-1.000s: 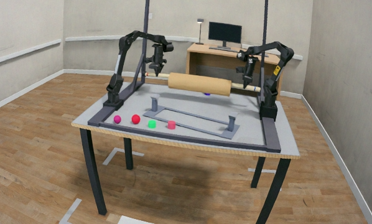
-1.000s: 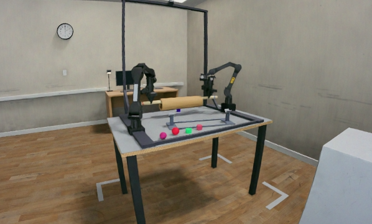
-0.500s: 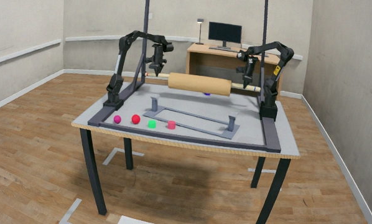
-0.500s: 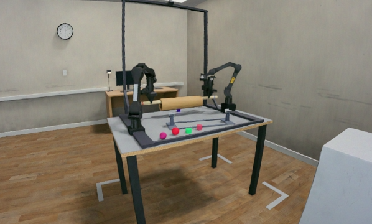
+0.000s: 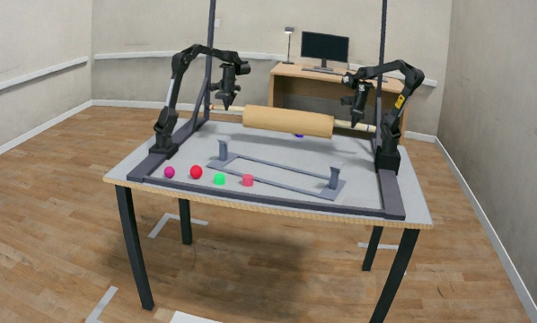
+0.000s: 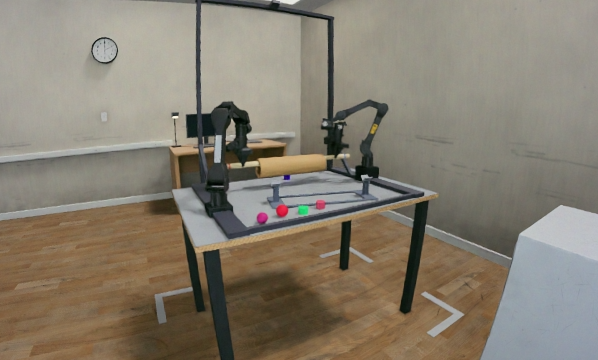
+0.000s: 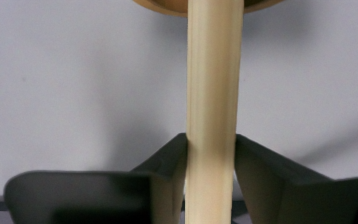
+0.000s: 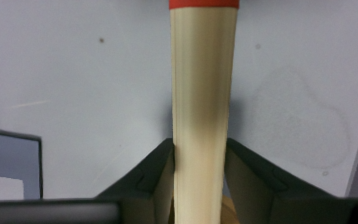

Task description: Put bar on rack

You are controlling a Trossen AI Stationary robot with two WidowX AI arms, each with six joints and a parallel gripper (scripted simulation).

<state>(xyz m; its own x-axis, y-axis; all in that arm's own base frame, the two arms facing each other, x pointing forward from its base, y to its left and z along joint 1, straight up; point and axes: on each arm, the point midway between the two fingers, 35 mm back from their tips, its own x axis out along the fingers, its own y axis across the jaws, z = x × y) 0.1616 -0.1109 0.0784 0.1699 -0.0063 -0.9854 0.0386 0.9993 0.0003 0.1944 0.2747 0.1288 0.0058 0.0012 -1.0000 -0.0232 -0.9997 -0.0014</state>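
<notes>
Bar (image 5: pixel 234 109) (image 6: pixel 250 164) (image 7: pixel 214 75) (image 8: pixel 202 75) hangs above the table behind the rack (image 5: pixel 223 151) (image 6: pixel 276 191) (image 8: pixel 10 155), paper roll (image 5: pixel 287 121) (image 6: pixel 291 165) (image 7: pixel 157 5) (image 8: pixel 229 213) on it. Left gripper (image 5: pixel 355 125) (image 6: pixel 336 154) (image 7: pixel 211 145) and right gripper (image 5: pixel 226 108) (image 6: pixel 243 163) (image 8: pixel 197 145) are closed on it. Transport step in hand; next move appears to require level travel over the cradles before lowering.

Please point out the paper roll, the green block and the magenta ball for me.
paper roll (image 5: pixel 287 121) (image 6: pixel 291 165) (image 7: pixel 172 4) (image 8: pixel 227 212): top and exterior, middle of its side; both wrist views, its end
green block (image 5: pixel 219 179) (image 6: pixel 303 210): top and exterior, its side
magenta ball (image 5: pixel 169 172) (image 6: pixel 262 218): top and exterior, its middle
</notes>
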